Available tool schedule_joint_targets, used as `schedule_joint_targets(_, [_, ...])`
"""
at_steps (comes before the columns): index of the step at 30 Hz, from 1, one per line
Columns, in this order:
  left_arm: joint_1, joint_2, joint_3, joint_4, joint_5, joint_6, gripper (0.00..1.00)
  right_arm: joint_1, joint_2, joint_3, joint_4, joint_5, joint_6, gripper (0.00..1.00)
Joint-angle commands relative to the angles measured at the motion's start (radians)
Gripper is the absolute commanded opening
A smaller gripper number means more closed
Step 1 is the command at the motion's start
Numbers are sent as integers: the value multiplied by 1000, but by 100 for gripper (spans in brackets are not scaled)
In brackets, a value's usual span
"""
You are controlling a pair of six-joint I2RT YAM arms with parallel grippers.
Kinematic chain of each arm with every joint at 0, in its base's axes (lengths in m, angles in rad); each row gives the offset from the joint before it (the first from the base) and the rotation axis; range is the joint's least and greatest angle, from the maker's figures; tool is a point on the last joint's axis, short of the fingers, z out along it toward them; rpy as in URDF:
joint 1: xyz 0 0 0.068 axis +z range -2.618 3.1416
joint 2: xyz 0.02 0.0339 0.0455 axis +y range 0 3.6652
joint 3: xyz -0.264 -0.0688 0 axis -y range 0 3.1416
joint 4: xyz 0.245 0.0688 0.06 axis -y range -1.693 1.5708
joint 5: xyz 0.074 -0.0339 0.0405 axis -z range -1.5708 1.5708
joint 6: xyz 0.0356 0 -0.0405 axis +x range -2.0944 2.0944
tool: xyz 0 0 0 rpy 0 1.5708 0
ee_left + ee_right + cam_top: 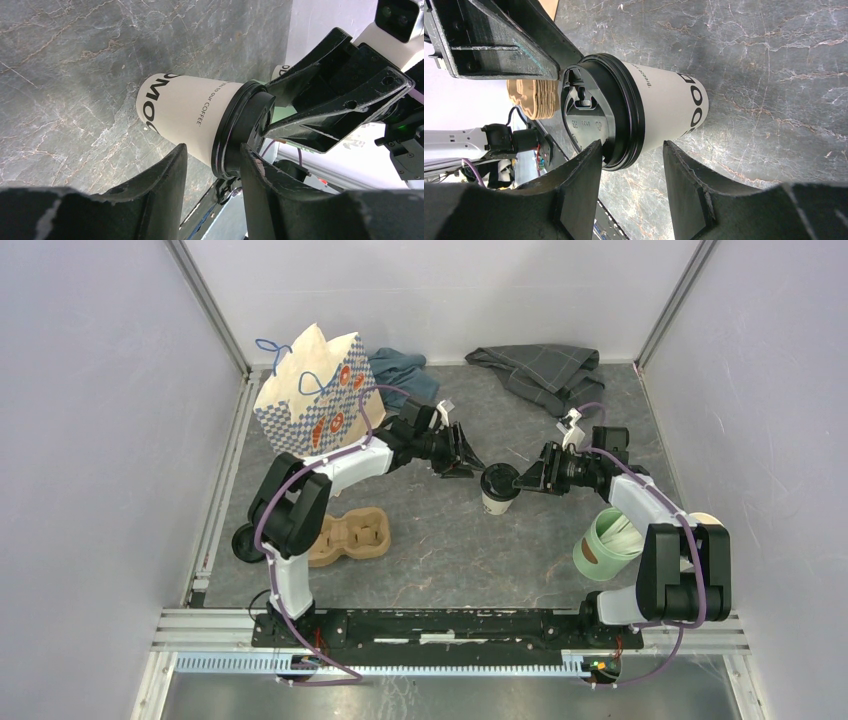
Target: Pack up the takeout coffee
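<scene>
The takeout coffee (498,488), a small white paper cup with a black lid, stands upright on the grey table between my two grippers. My left gripper (466,461) is open just to its left. In the left wrist view the cup (185,115) lies just ahead of the fingertips (181,152), with the lid rim reaching into the gap. My right gripper (531,477) is open just to its right. In the right wrist view the cup (659,102) sits ahead of the fingertips (594,150), and the lid edge is at the gap's mouth.
A blue-checked paper bag (318,392) stands at the back left. A brown cardboard cup carrier (350,535) lies front left. A mint-green cup (603,546) with white sticks stands beside the right arm. Grey cloths (540,368) lie at the back wall.
</scene>
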Motion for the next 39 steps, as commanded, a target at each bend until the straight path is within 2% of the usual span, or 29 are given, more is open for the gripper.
schedule_joint_targets(1, [-5, -18, -4, 36, 34, -34, 49, 7, 14, 22, 12, 14, -27, 54])
schedule_joint_targets(10, [-22, 10, -4, -15, 23, -7, 41, 8, 19, 25, 15, 16, -26, 54])
schedule_joint_targets(15, [-30, 25, -12, -117, -55, 61, 37, 7, 20, 13, 28, 27, -12, 54])
schedule_joint_targets(21, [-30, 36, -53, -195, -140, 123, 35, 1, 23, -63, 82, 48, 5, 53])
schedule_joint_targets(28, [-33, 63, -73, -227, -173, 157, 33, -31, 30, -136, 113, 56, 23, 53])
schedule_joint_targets(31, [-33, 28, -31, -234, -155, 166, 36, -32, 13, -86, 74, 42, 24, 54])
schedule_joint_targets(35, [-32, -5, 86, -254, -101, 152, 45, -29, -18, -24, 44, 23, 42, 57])
schedule_joint_targets(39, [-30, -21, 154, -270, -83, 130, 47, -21, -30, -18, 52, -5, 63, 60])
